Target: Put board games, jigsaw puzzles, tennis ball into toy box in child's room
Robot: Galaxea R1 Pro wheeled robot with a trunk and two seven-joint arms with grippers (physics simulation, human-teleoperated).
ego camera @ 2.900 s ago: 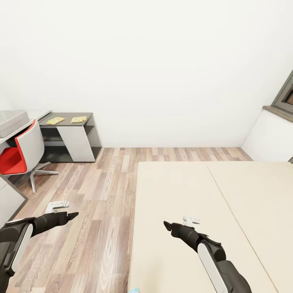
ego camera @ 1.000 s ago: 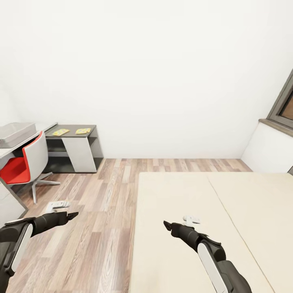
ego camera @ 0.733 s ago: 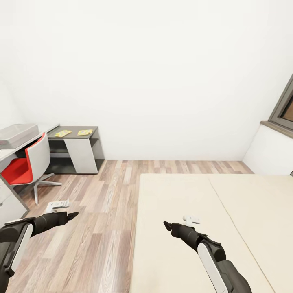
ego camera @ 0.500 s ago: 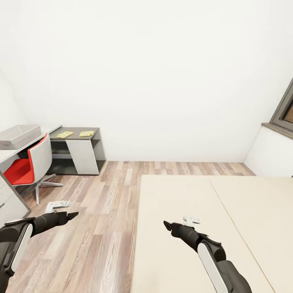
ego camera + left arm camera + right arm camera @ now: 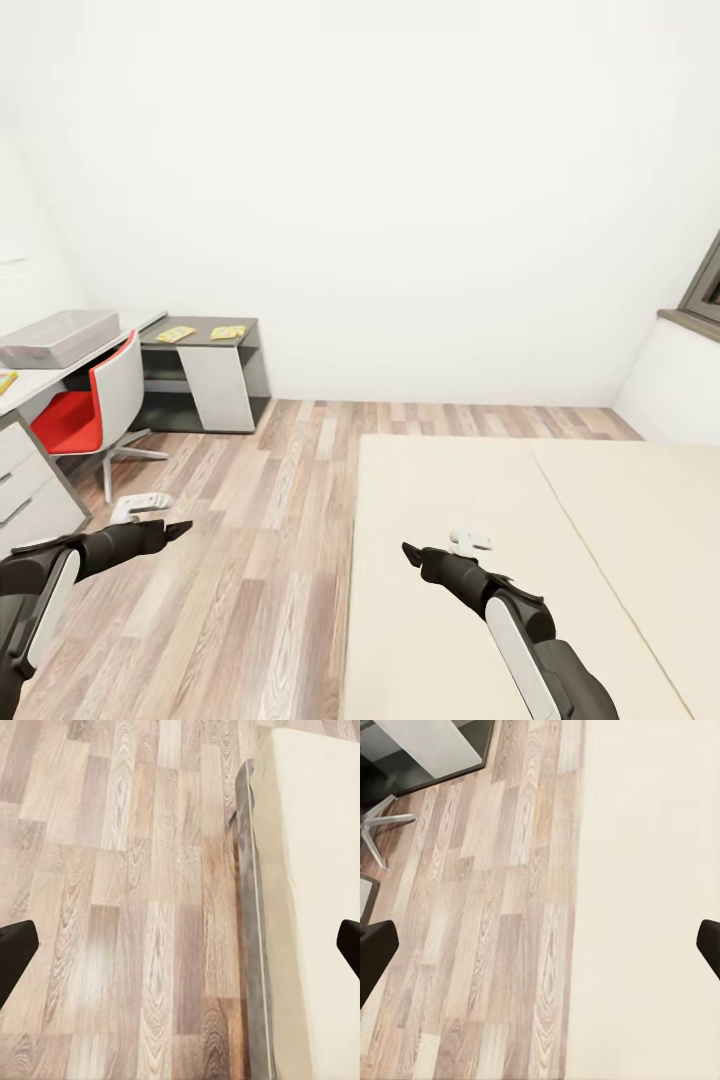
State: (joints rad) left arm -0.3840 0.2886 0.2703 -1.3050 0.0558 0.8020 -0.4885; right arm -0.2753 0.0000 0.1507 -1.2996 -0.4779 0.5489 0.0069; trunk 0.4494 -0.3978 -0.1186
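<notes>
White walls are enclosing wood plank floor (image 5: 250, 560) and the cream two-section bed (image 5: 520, 560). The pale grey L-shaped desk (image 5: 60, 375) is carrying the translucent grey toy box (image 5: 58, 338) (contents unclear); two multicoloured jigsaw squares (image 5: 202, 332) are lying on its lower dark section. Left hand (image 5: 140, 505) and right hand (image 5: 470, 541) are hanging wide open, empty.
</notes>
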